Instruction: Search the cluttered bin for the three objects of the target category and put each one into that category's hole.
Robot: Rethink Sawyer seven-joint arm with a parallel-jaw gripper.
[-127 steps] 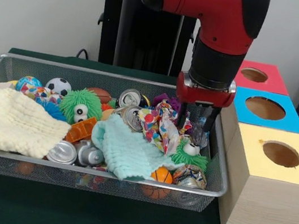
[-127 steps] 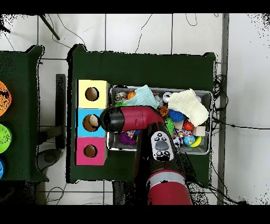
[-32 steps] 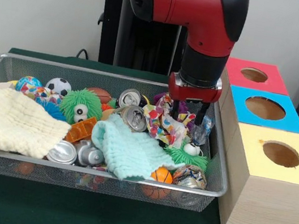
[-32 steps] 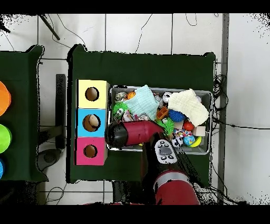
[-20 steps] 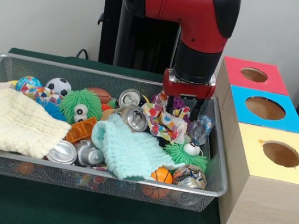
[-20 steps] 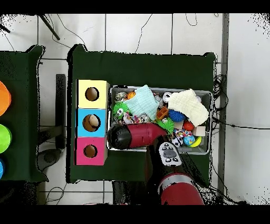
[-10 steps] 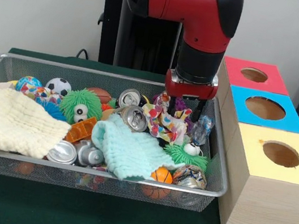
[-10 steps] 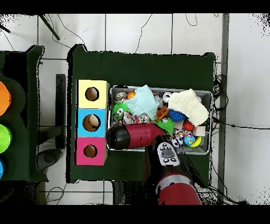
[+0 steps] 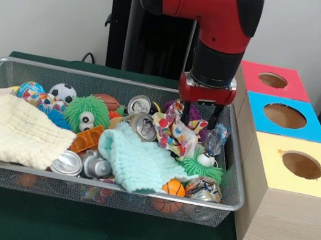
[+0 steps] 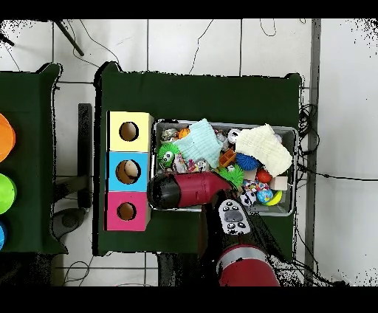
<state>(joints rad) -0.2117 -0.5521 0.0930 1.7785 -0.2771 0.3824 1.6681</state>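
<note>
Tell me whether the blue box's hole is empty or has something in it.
Something is in it. In the overhead view a pale rounded object shows in part of the hole of the blue box; what it is cannot be told.

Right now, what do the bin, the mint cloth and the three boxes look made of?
Bin: silver wire mesh, see-through walls. Mint cloth: soft crinkled fabric, likely cotton gauze, matte. Boxes: pale wood by the grain; tops painted or papered red, blue, yellow.
</note>
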